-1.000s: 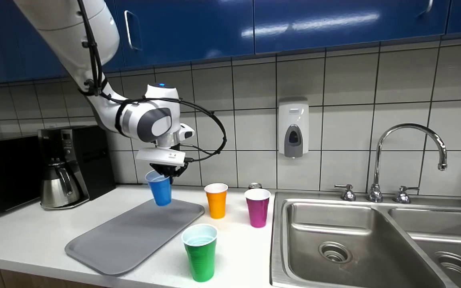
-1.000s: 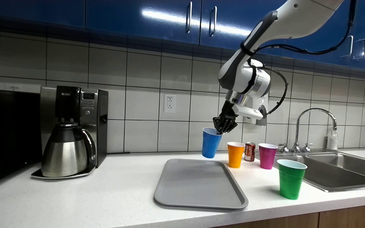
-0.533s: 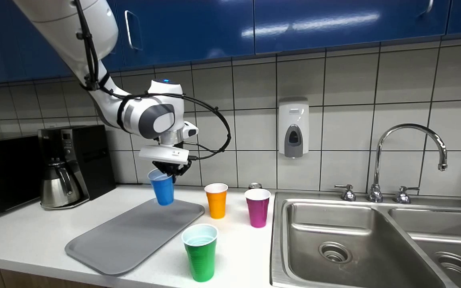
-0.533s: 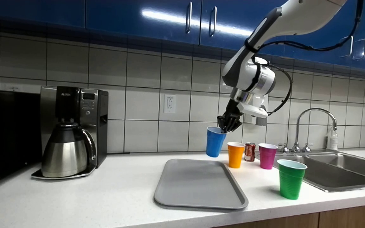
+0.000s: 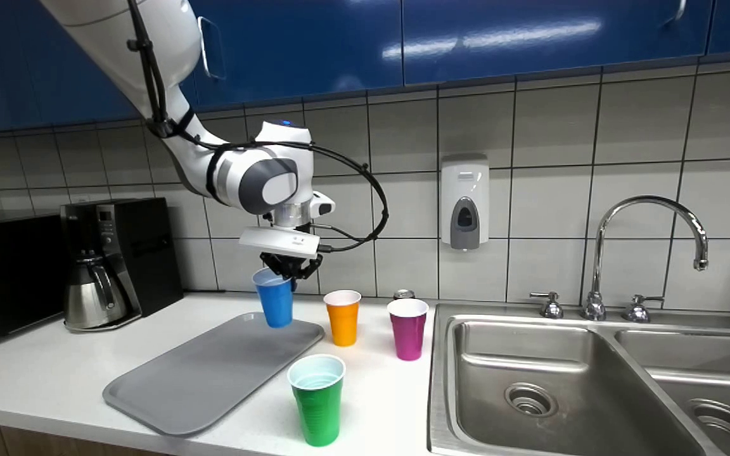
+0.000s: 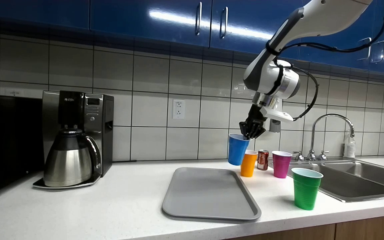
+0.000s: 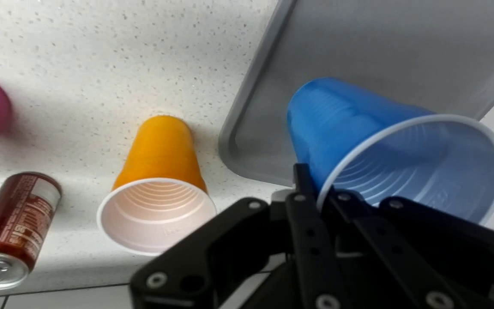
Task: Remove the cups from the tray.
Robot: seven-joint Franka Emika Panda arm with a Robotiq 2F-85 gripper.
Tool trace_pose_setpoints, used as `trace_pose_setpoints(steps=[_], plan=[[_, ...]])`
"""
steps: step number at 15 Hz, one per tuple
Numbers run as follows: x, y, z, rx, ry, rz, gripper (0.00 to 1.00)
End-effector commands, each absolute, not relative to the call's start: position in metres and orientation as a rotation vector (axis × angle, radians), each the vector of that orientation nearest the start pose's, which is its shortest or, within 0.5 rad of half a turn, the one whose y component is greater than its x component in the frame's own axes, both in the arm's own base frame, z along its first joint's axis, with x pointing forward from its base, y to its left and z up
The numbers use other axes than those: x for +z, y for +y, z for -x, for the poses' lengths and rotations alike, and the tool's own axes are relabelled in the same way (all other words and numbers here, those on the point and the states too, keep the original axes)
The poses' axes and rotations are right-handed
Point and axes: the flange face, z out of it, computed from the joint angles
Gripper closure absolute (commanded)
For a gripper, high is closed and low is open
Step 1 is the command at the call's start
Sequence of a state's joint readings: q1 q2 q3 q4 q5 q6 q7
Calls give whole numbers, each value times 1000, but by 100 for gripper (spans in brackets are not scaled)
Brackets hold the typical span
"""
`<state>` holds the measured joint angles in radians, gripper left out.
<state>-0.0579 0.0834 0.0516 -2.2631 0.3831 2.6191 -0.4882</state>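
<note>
My gripper (image 5: 290, 273) is shut on the rim wall of the blue cup (image 5: 275, 301), one finger outside and one inside, as the wrist view (image 7: 317, 189) shows. The blue cup (image 6: 237, 150) hangs slightly tilted. In the wrist view the blue cup (image 7: 337, 116) overlaps the near corner of the grey tray (image 7: 264, 141). The tray (image 6: 212, 196) lies flat on the counter, with nothing standing on it. The orange cup (image 5: 343, 322) stands upright on the counter beside the tray's back corner; in an exterior view the blue cup partly covers the orange cup (image 6: 248, 165).
A magenta cup (image 5: 409, 332) and a red can (image 6: 263, 160) stand past the orange cup. A green cup (image 5: 319, 405) stands nearer the counter's front. The steel sink (image 5: 441, 392) lies beyond them. A coffee maker (image 6: 78, 143) and the tiled wall (image 6: 152, 140) bound the counter.
The arm has carried the blue cup sideways toward the orange cup and the sink, at about the same height. The tray and other cups have not moved.
</note>
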Motion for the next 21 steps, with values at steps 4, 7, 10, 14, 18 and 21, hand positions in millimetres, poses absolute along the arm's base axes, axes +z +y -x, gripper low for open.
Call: trace_pose_setpoints(steps=[4,7,10,14,18,21], plan=[[354,-36,-536,-387,-249,2941,99],[350,-47,-534,-386,-229,2961,99],[347,-58,-534,-382,-217,2983,99],[342,-73,-532,-366,-205,3009,99],[336,-84,-531,-347,-194,3024,99],[330,-91,-531,-331,-185,3037,99]])
